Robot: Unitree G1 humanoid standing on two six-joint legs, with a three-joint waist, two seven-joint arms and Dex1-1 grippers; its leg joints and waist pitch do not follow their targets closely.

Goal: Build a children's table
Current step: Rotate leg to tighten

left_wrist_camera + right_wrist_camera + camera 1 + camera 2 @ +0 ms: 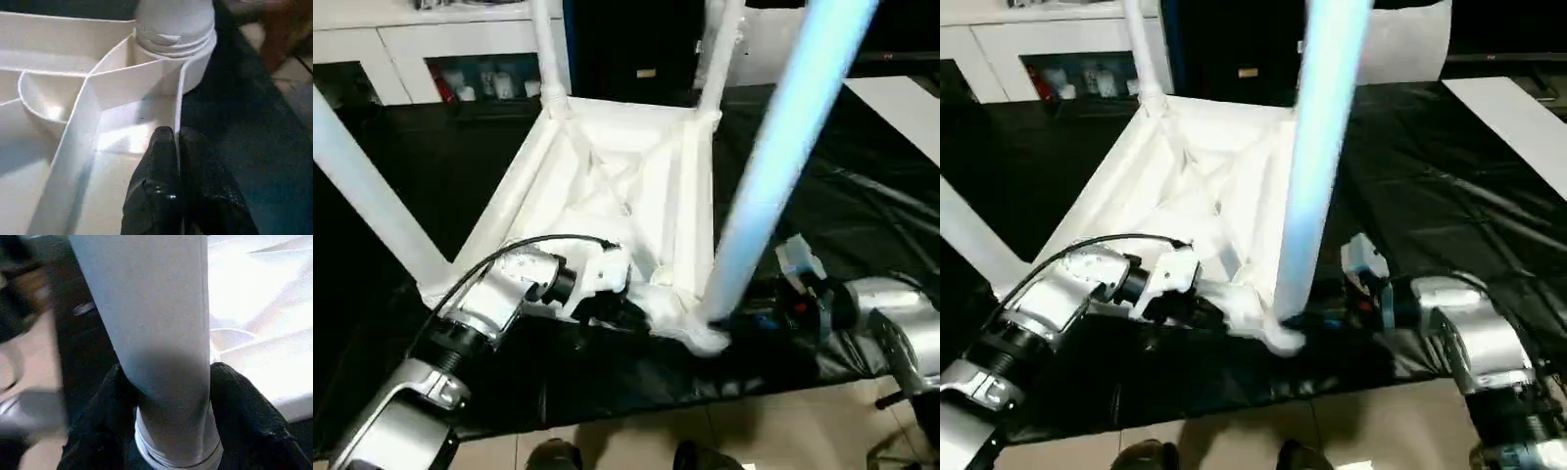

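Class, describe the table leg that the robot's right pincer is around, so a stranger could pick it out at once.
Find the upturned white table top on the black cover. Four white legs rise from its corners. The one meant is the nearest leg, with the right pincer around its base.

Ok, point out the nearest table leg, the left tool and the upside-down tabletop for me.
nearest table leg [773, 166], left eye view, middle of the tube.
left tool [177, 147], left wrist view, at its fingertips on the rim wall.
tabletop [1185, 196], right eye view, ribbed underside.
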